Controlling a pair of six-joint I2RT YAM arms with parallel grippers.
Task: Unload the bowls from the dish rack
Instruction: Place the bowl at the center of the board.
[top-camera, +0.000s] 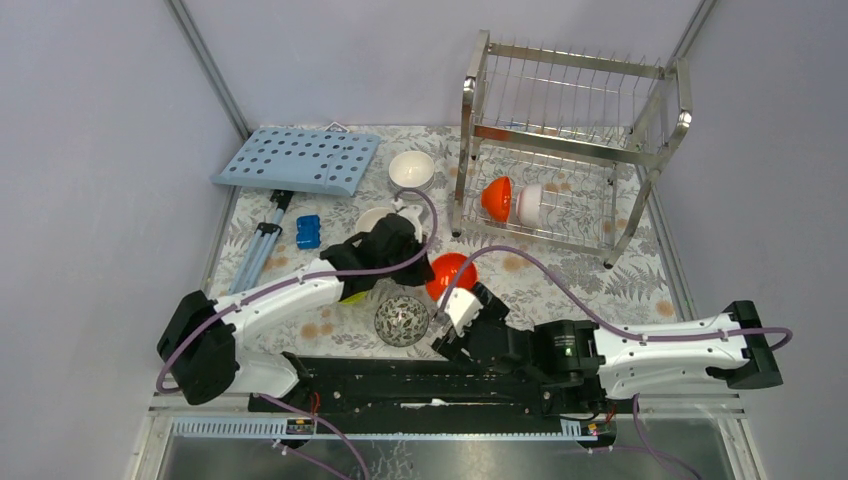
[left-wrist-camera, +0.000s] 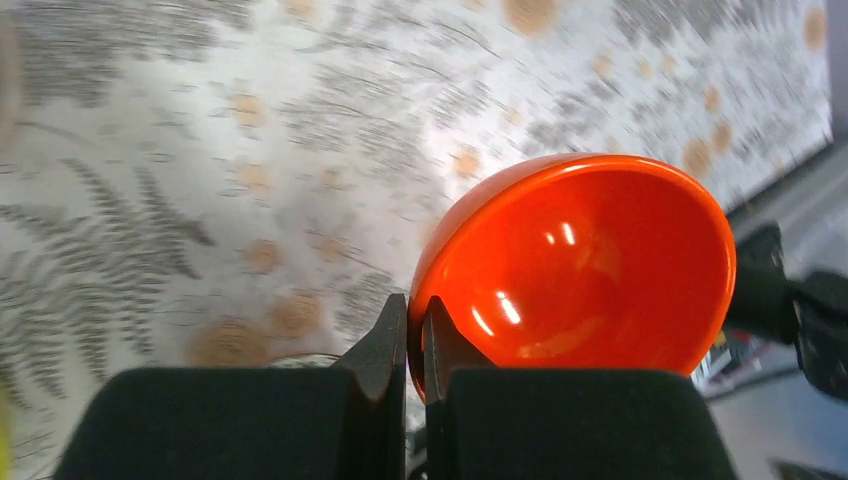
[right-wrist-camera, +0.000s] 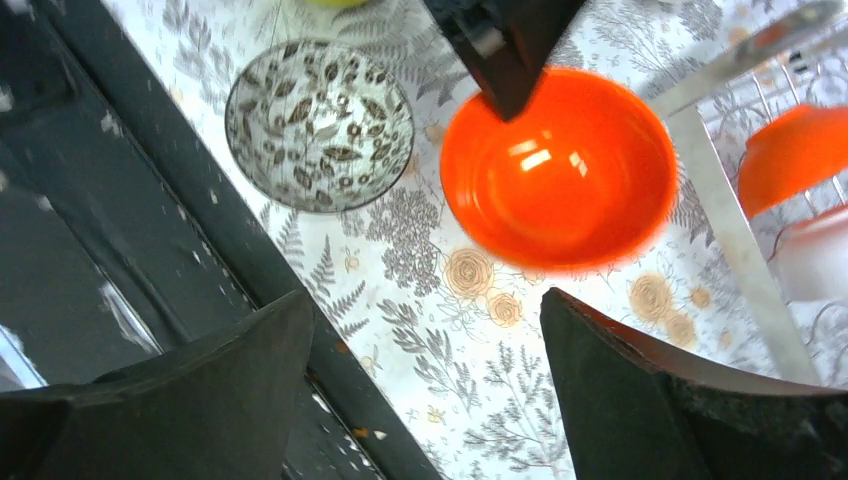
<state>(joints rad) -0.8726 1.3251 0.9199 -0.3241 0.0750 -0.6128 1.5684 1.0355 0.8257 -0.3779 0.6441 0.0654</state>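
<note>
Only the left wrist view shows the left end effector (left-wrist-camera: 415, 345) clamped on the orange bowl's (left-wrist-camera: 580, 265) rim. Overhead, that bowl is in front of the dish rack (top-camera: 570, 150), whose lower tier holds a second orange bowl (top-camera: 497, 198) and a white bowl (top-camera: 530, 205). Left arm (top-camera: 290, 290) reaches forward and hides most of a green bowl (top-camera: 350, 296); contact between gripped bowl and tabletop (left-wrist-camera: 200, 150) unclear; right end effector (right-wrist-camera: 425, 300), fingers wide apart, empty, points down beside it.

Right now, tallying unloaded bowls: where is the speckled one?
In the top view, the speckled bowl sits near the front edge, left of centre, beside the orange bowl the left pincer grips.
</note>
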